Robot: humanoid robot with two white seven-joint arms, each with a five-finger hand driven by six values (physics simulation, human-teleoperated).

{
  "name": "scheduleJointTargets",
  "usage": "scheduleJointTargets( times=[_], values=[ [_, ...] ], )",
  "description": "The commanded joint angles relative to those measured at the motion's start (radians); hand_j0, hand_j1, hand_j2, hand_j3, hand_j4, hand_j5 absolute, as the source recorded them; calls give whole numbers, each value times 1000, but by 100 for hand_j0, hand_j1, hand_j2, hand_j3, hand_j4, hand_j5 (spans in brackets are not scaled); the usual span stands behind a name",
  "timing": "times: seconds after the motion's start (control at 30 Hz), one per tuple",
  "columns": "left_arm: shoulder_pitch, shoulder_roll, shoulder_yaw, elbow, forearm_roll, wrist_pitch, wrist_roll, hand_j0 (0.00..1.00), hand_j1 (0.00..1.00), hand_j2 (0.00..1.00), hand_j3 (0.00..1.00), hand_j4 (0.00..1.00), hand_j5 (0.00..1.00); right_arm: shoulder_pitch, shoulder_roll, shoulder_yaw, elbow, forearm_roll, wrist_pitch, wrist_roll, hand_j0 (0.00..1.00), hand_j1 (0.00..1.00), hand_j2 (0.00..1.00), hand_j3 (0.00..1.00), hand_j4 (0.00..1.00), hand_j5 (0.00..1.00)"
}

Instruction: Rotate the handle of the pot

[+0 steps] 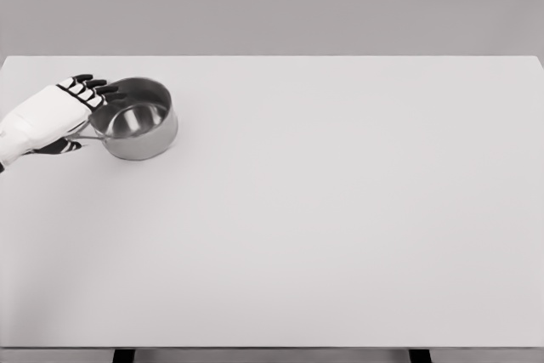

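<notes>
A small steel pot (138, 121) stands upright at the far left of the white table (323, 210). Its thin handle (83, 135) points left and runs under my left hand (78, 113). The white hand lies against the pot's left side. Its dark fingers (95, 85) stretch out along the back of the rim and its thumb (61, 147) lies below the handle. The fingers look extended, not curled round the handle. The handle's outer end is hidden by the hand. My right arm is not in view.
The table's left edge runs close by the hand. Two dark table legs (123, 354) show under the front edge. A plain grey wall stands behind.
</notes>
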State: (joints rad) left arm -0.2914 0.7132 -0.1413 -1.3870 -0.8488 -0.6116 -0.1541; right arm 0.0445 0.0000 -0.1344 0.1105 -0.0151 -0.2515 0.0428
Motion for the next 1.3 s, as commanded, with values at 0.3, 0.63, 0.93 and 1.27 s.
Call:
scheduleJointTargets(
  times=[0.3, 0.63, 0.93, 1.27],
  values=[
    [-72, -1, 11, 158, -59, 1, 5, 100, 100, 100, 100, 100, 100, 0, 0, -1, 0, 0, 0, 0, 100, 100, 100, 100, 100, 100],
    [-140, -3, 9, 263, -91, 1, 7, 100, 100, 100, 100, 100, 100, 0, 0, -1, 0, 0, 0, 0, 100, 100, 100, 100, 100, 100],
    [-215, -26, 0, 338, -127, 1, 13, 100, 100, 100, 100, 100, 100, 0, 0, -1, 0, 0, 0, 0, 100, 100, 100, 100, 100, 100],
    [-58, 94, 11, -3, 85, 1, 11, 100, 100, 100, 100, 100, 100, 0, 0, -1, 0, 0, 0, 0, 100, 100, 100, 100, 100, 100]
  ],
)
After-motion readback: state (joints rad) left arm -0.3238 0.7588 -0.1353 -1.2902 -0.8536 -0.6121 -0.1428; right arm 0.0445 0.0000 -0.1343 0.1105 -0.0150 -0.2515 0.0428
